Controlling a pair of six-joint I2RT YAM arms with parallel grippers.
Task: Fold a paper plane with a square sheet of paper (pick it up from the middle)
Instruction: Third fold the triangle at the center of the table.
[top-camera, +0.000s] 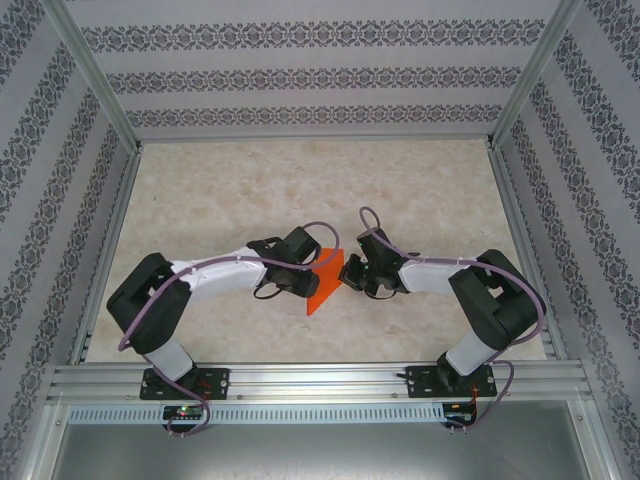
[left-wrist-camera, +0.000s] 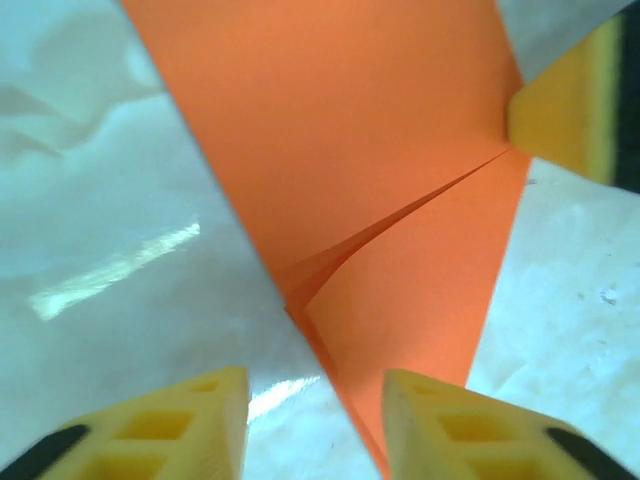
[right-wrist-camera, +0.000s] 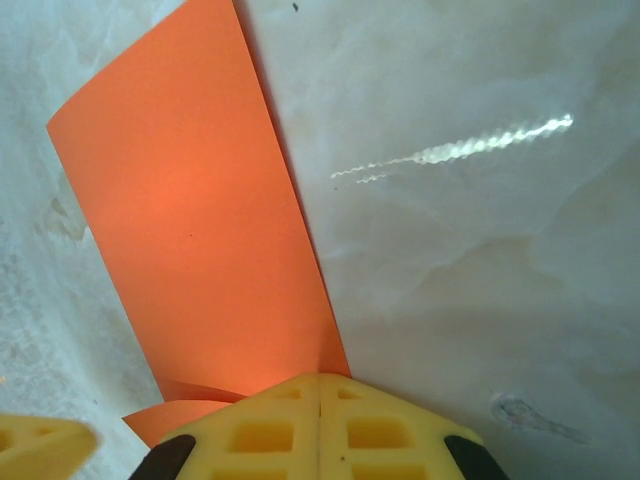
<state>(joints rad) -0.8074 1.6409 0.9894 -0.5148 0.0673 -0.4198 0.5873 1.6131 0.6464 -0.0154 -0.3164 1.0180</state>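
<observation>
Overhead, you lose the side edges of the folded orange sheet (top-camera: 326, 288) where the left gripper (top-camera: 313, 271) and right gripper (top-camera: 347, 273) overlap it. At the left wrist, the frame's top cuts the sheet off. At the right wrist, its near end vanishes behind the closed fingers (right-wrist-camera: 270, 430).

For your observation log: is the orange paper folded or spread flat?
Folded. The orange paper shows a diagonal crease with one layer over another; from above it looks four-sided.
</observation>
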